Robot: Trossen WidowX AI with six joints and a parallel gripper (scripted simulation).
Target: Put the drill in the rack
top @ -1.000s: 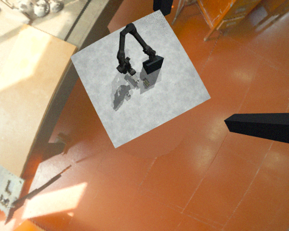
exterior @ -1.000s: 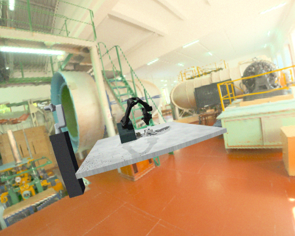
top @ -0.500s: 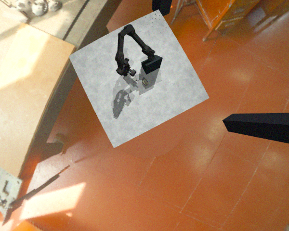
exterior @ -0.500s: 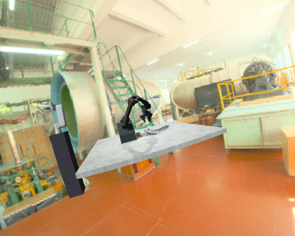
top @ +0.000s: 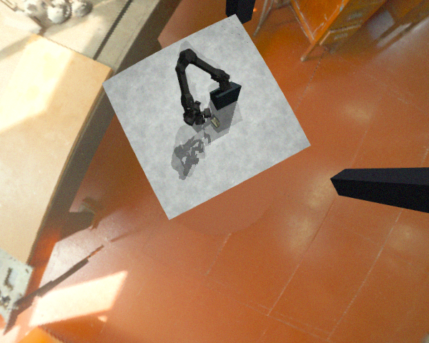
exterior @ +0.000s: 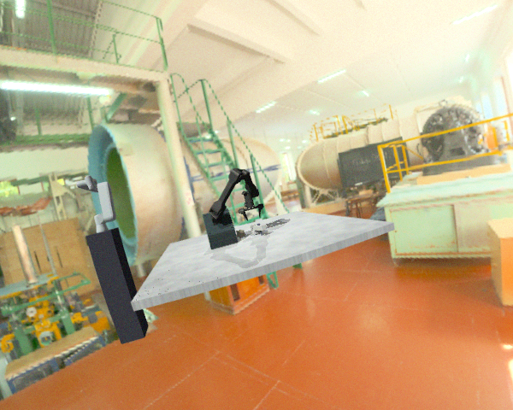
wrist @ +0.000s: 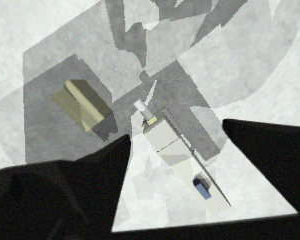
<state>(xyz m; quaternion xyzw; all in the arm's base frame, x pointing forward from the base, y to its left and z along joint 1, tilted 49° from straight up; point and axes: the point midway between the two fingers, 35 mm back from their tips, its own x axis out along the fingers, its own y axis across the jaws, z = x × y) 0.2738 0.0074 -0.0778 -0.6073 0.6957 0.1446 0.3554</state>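
Observation:
A long off-white block [wrist: 175, 150] [exterior: 260, 227] lies on the table, with a small blue key [wrist: 203, 190] at a dark slot in its top. I cannot tell how deep the key sits. A short light grey rod, apparently the drill [wrist: 141, 107], sticks out of the block's far end past a small yellow collar; the rest is hidden. The olive V-shaped rack [wrist: 85, 105] [top: 215, 122] stands apart from it and looks empty. My gripper [wrist: 174, 131] [exterior: 253, 218] is wide open and empty, above the block, its fingertips on either side of it in the wrist view.
The arm's dark base block [top: 226, 96] [exterior: 221, 231] stands close to the rack. The arm's shadows fall across the pale grey table [top: 244, 155] [exterior: 327, 233]. A dark pillar [exterior: 115, 286] with a grey arm on top stands beyond the table's edge.

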